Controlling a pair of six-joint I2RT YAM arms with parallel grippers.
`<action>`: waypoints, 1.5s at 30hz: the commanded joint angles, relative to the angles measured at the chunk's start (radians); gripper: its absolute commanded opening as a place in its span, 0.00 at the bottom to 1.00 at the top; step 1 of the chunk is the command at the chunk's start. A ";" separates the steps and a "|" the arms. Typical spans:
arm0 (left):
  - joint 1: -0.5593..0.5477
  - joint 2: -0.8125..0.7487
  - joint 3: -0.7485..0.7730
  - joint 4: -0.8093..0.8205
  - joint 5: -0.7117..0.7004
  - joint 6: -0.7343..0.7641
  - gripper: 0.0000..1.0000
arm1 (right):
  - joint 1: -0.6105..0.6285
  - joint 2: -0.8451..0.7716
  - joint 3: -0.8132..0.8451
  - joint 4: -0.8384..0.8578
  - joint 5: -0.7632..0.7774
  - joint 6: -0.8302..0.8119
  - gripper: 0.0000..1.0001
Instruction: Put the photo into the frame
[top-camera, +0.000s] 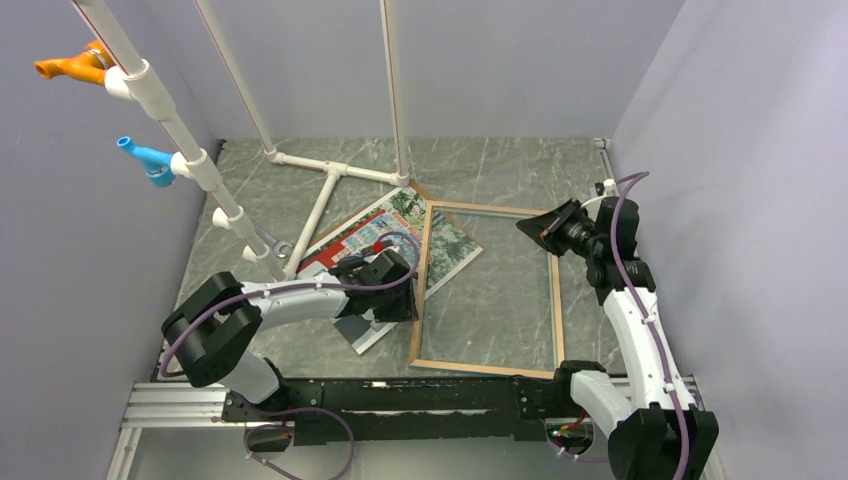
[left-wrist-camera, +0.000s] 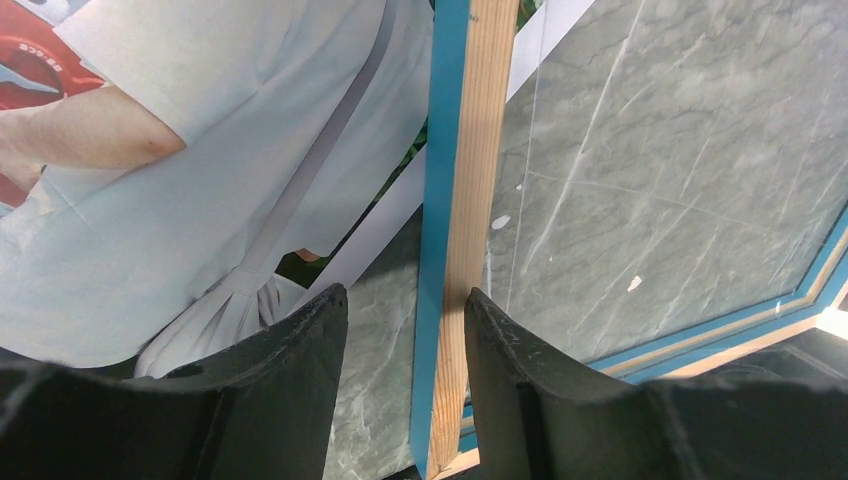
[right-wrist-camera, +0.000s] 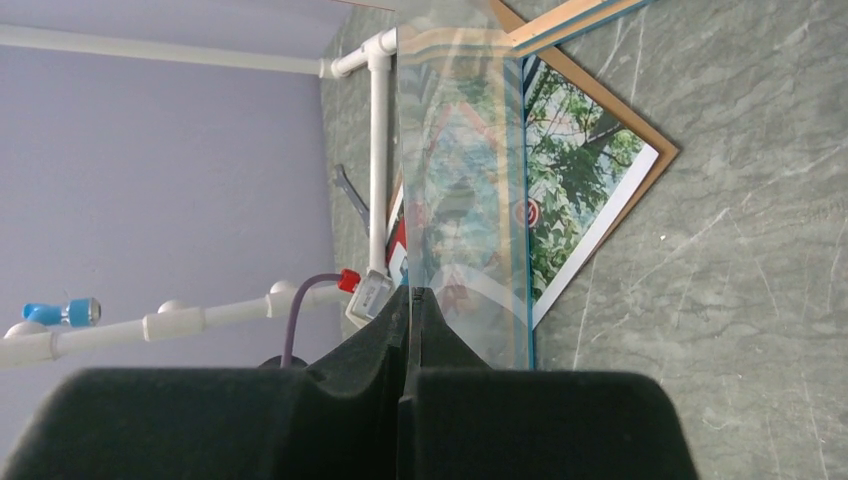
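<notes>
While the right gripper (right-wrist-camera: 410, 297) is pinched shut in the air near the frame's (top-camera: 487, 368) far right corner, the left gripper (left-wrist-camera: 405, 297) stands open astride its left rail and grips nothing. The photo (top-camera: 372, 228) lies face up left of the frame, one corner tucked under it, its long axis skewed to the frame's. The left arm is nearer. The table (top-camera: 500, 170) looks smooth, and pipes (top-camera: 323, 200) crowd the space left of the frame's far corner

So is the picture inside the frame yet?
Not yet. The photo lies mostly outside the frame, with only one corner tucked under its edge; the rest of the pane shows just table.
</notes>
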 joint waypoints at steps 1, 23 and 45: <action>-0.009 0.036 0.018 -0.021 -0.014 0.020 0.50 | -0.003 -0.008 0.053 0.067 -0.039 0.017 0.00; -0.017 0.060 0.037 -0.037 -0.018 0.026 0.49 | -0.002 0.028 0.053 0.067 -0.024 -0.014 0.00; -0.020 -0.028 -0.004 0.011 -0.021 0.047 0.34 | -0.002 -0.015 -0.010 0.063 0.001 0.021 0.00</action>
